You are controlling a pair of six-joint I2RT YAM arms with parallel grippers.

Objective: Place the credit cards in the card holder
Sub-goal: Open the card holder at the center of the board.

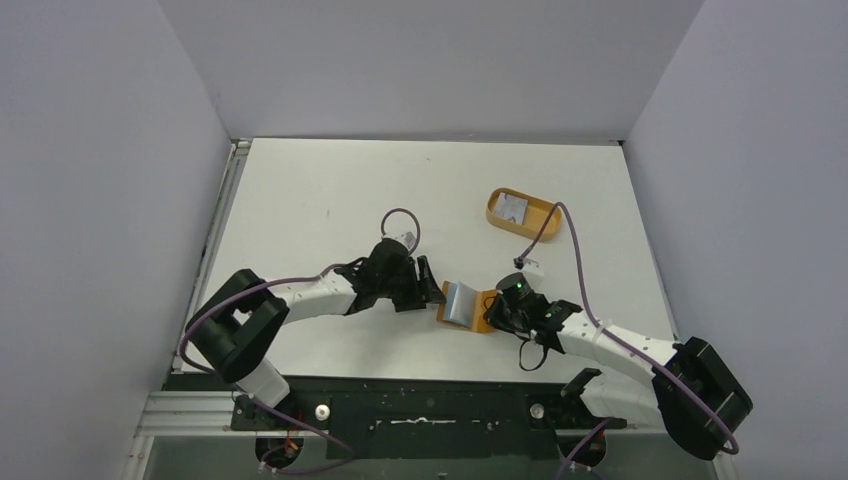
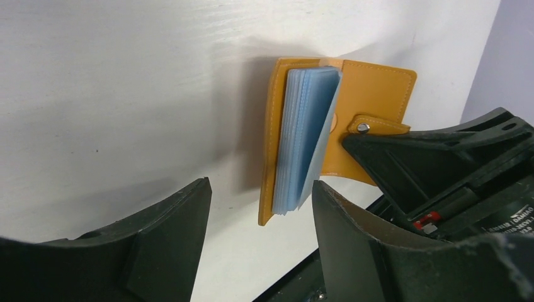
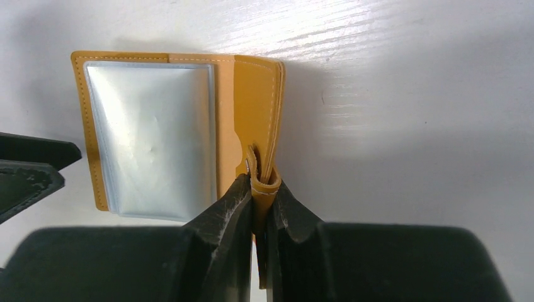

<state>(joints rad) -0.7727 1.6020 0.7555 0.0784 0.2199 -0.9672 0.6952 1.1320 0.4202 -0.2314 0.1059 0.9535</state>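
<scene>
Right gripper (image 3: 255, 189), fingers closed on the snap tab (image 3: 263, 179) of the card holder (image 3: 157, 132), which lies open on the worktop (image 1: 330, 200). Left gripper (image 2: 259, 189), fingers spread and empty, at the holder's 9 o'clock. Orange tray (image 1: 545, 222) at its 1 o'clock holds a pale credit card (image 1: 513, 208), well apart; right arm nearer, left arm free.

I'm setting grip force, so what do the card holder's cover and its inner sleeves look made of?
The card holder has a cover that looks like orange-tan leather or faux leather: matte, with pale stitching along the edges. The inner sleeves look like thin clear plastic: glossy, bluish, reflecting light and slightly dimpled.
</scene>
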